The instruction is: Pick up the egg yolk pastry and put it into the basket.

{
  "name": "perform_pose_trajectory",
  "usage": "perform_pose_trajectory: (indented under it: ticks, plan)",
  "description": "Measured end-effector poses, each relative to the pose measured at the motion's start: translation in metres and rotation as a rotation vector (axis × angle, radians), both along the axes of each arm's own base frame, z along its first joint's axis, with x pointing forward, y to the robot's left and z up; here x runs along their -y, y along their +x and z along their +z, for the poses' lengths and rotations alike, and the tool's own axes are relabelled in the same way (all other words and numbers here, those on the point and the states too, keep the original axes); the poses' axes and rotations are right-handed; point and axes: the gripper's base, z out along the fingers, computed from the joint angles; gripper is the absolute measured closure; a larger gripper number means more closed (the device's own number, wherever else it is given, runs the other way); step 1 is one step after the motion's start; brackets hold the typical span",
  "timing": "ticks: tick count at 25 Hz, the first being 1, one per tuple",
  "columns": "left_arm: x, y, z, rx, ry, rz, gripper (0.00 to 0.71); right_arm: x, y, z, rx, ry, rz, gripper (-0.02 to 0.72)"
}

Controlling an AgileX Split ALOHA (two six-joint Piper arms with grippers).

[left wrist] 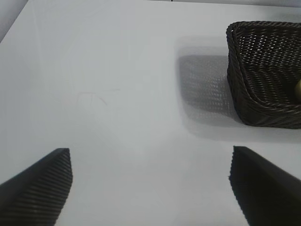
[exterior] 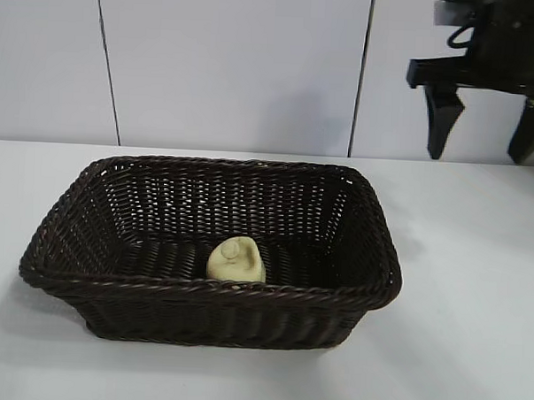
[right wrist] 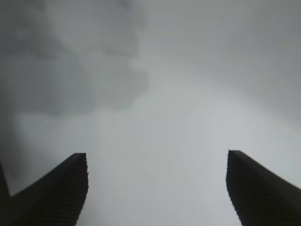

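The pale cream-yellow egg yolk pastry (exterior: 237, 262) lies inside the dark woven basket (exterior: 72, 200), on its floor near the front wall. The basket stands in the middle of the white table; its corner also shows in the left wrist view (left wrist: 254, 70), with a sliver of the pastry (left wrist: 298, 89) at that frame's edge. My right gripper (exterior: 482, 154) hangs open and empty high above the table, to the right of the basket. In the right wrist view my right gripper (right wrist: 156, 160) is open over bare table. My left gripper (left wrist: 150, 157) is open and empty over the table, away from the basket; it is out of the exterior view.
The white table (exterior: 476, 289) runs all round the basket. A pale panelled wall (exterior: 228, 65) stands behind it.
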Motion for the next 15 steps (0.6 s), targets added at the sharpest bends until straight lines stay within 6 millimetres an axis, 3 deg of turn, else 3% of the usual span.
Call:
perform_pose_trajectory:
  ticks: [5,12,15]
  plan:
    - [0.000,0.000,0.000,0.000,0.000,0.000,0.052,0.038,-0.005,0.000,-0.071,-0.021,-0.061,0.122]
    - [0.000,0.000,0.000,0.000,0.000,0.000,0.052,0.039,-0.015,0.003,-0.113,-0.027,-0.033,0.122]
    - [0.000,0.000,0.000,0.000,0.000,0.000,0.052,0.038,-0.034,0.016,-0.095,-0.025,-0.018,0.122]
